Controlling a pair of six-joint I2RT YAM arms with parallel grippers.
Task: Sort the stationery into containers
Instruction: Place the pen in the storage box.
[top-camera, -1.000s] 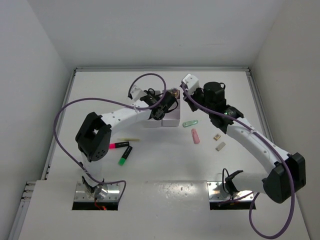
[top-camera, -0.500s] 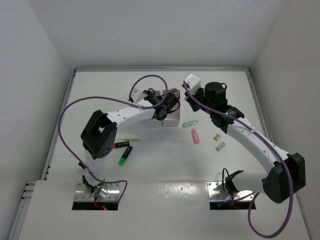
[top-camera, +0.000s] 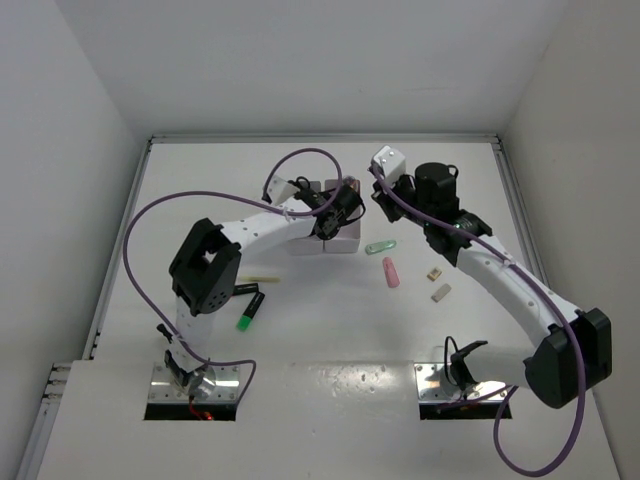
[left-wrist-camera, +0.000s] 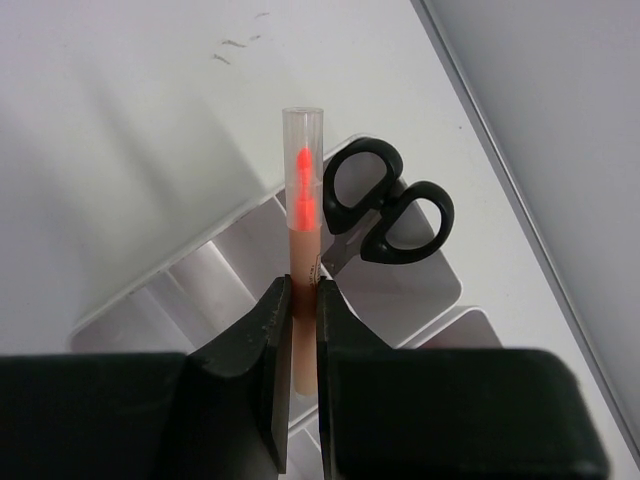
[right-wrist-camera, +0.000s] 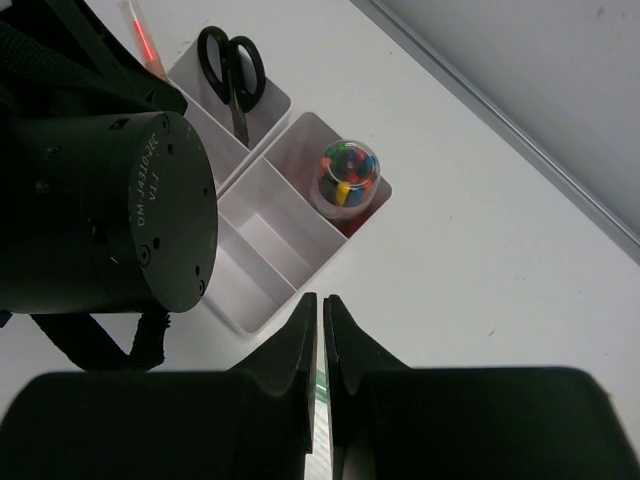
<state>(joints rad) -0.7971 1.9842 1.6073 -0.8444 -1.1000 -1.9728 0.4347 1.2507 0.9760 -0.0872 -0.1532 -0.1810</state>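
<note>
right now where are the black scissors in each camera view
top external: cannot be picked out; the left end effector hangs over the white organiser box there.
left wrist: scissors right of centre, handles sticking up from a box compartment, beside the held pink stick.
right wrist: scissors top left, standing in a compartment.
shared landmark: the white organiser box.

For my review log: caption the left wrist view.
Left gripper holds a pink stick over the organiser, beside black scissors.
</note>
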